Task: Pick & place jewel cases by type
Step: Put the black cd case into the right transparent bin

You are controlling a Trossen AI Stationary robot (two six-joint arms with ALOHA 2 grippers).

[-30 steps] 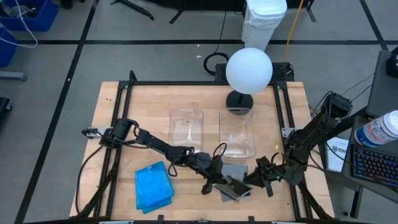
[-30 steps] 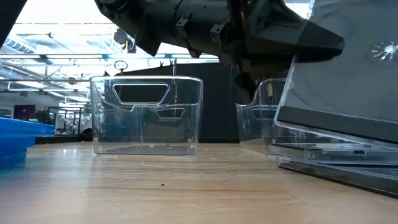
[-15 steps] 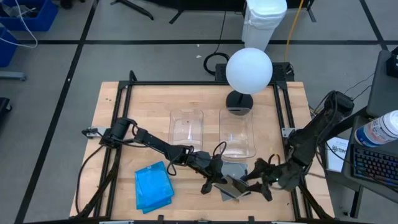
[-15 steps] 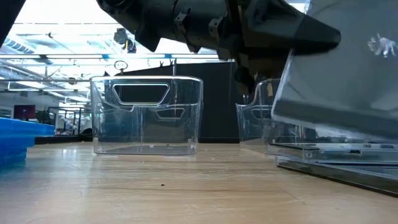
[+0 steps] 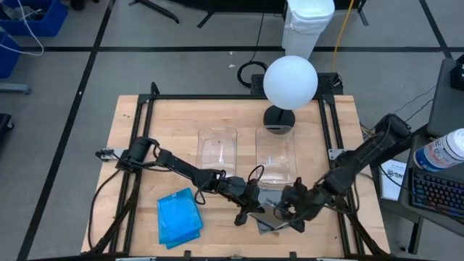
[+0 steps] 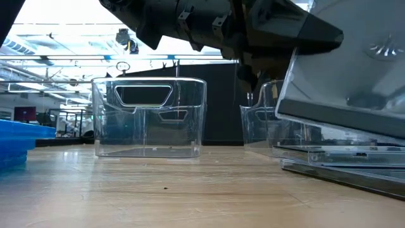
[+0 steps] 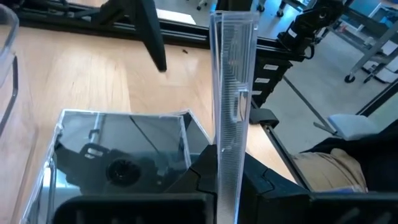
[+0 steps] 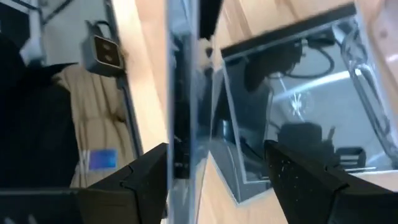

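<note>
Wooden surface [image 5: 130, 145] held two tubs [image 5: 217, 150]; left tool [image 5: 254, 208] clenched on a clear case [image 7: 233, 106]; right tool [image 5: 288, 210] spread beside it.

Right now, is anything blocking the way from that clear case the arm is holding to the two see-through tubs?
Nothing visible does. The left fingers hold the clear case on edge, and only bare table and part of the grey case stack lie between it and the tubs.

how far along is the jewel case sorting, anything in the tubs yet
Nothing looks sorted yet: both clear tubs look empty. In hand: the left gripper is shut on a clear jewel case, held on edge above the grey stack, with the right gripper open beside it. Left: that stack and the blue cases on the table.
</note>
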